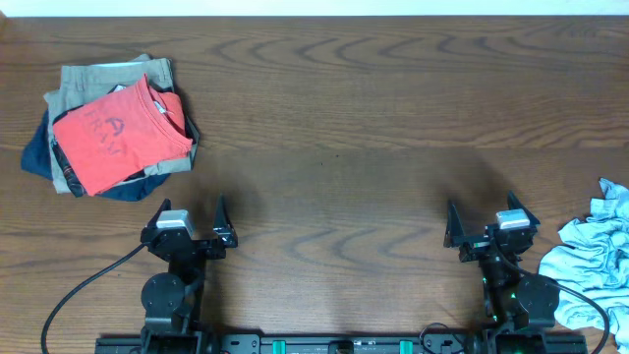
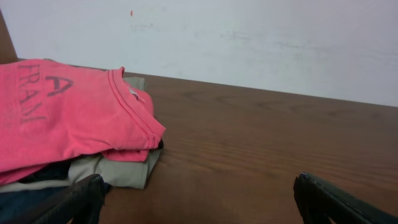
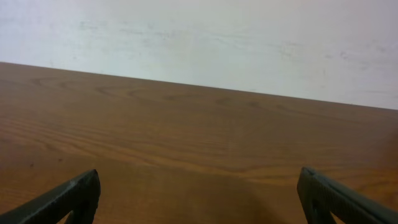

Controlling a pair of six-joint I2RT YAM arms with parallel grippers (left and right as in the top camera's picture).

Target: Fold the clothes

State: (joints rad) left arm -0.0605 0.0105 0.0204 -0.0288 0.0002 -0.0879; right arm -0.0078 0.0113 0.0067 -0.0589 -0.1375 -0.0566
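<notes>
The clothes show as a coral-red T-shirt (image 1: 118,136), folded, with dark lettering facing up, on top of a stack at the table's far left. In the left wrist view the T-shirt (image 2: 62,118) fills the left side, ahead of the fingers and apart from them. My left gripper (image 1: 192,212) (image 2: 198,190) stands open near the front edge, below the stack, with nothing between its fingers. My right gripper (image 1: 482,212) (image 3: 199,183) is open too, over bare wood at the front right, holding nothing.
Under the T-shirt lie a folded khaki garment (image 1: 84,84) (image 2: 118,168) and a dark blue one (image 1: 39,152). A crumpled light-blue cloth (image 1: 592,261) sits at the right edge beside the right arm. A white wall (image 3: 199,43) stands behind the wooden table (image 1: 334,118).
</notes>
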